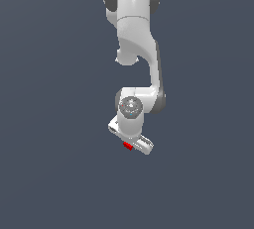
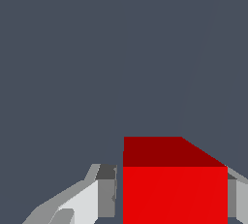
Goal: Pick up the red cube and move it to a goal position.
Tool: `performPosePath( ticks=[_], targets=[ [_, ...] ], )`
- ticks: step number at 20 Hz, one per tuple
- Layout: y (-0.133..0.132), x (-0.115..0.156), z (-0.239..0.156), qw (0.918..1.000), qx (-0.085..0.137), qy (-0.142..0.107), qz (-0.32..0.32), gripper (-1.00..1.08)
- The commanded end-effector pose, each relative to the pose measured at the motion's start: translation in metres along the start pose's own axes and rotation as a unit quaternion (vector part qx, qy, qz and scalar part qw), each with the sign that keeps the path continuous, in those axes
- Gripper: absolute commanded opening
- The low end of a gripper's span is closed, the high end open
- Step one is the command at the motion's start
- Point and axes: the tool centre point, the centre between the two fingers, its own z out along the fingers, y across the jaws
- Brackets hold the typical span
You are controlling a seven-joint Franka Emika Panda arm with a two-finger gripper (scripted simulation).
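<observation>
Between the jaws [image 2: 172, 194] sits the red cube [image 2: 174, 189], filling most of the gap in the wrist view. One finger [image 2: 104, 194] stands just beside one face of the cube with a thin dark sliver showing between them; the other finger [image 2: 237, 196] appears flush against the opposite face at the frame edge. The jaws are narrowed to about the cube's width, yet firm contact on both sides cannot be confirmed from this view. The cube's upper face renders darker red, its front face bright red. Seen from the exterior view, the white arm [image 1: 136, 39] reaches down from the top of frame, its wrist bent over, with the jaws [image 1: 130, 145] at its lowest end. The red cube [image 1: 127, 145] shows there as a small red patch under the hand, partly hidden by it. The surroundings are uniform dark grey-blue, with no visible edge of a counter.
</observation>
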Motion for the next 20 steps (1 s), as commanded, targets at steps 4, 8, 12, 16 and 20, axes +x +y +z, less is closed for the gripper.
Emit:
performPosePath(
  ticks=[4, 8, 12, 16, 20],
  targets=[
    [0.0, 0.001, 0.0, 1.0, 0.0, 0.0, 0.001, -1.0],
    [0.0, 0.001, 0.0, 1.0, 0.0, 0.0, 0.001, -1.0],
    [0.0, 0.0, -0.001, 1.0, 0.0, 0.0, 0.001, -1.0],
    [0.004, -0.001, -0.004, 1.0, 0.0, 0.0, 0.001, -1.0],
    [0.011, -0.005, -0.011, 1.0, 0.0, 0.0, 0.001, -1.0]
  ],
)
